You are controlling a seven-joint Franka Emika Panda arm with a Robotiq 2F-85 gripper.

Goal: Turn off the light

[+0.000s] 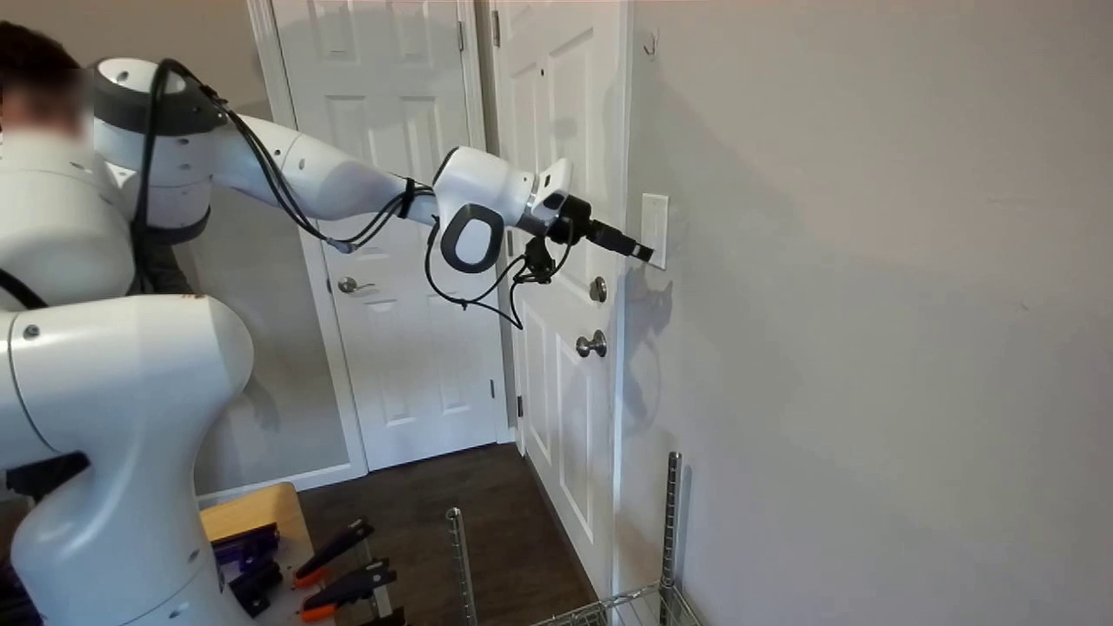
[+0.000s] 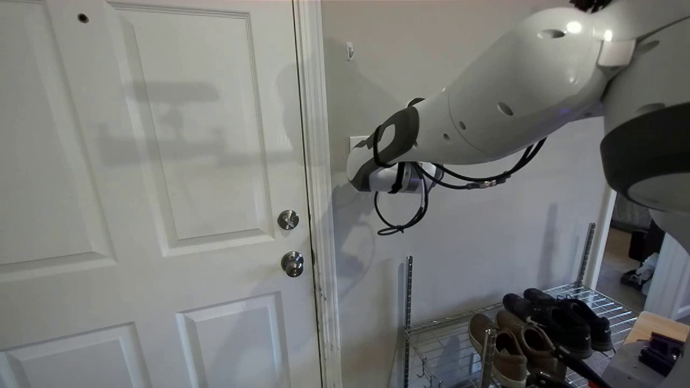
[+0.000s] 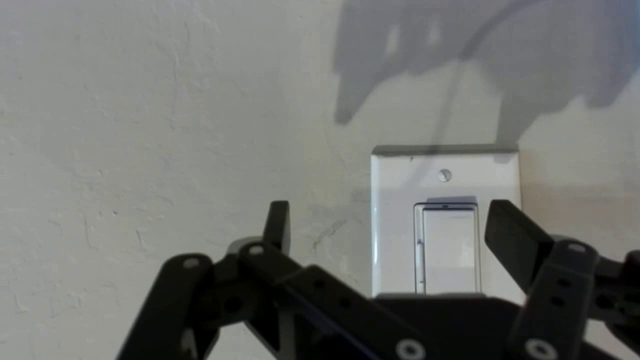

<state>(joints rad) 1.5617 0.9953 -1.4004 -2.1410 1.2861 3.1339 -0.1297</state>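
The jaws stand spread; in the wrist view the switch on the wall shows off-centre between them; best close them, line up, then press squarely and gently

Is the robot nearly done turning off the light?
Nearly, maybe. Done: the gripper is up near the paddle light switch. In hand: aiming, it seems; in the wrist view its fingers stand apart, with the switch showing between them. Left: probably the press, since neither finger covers the switch.
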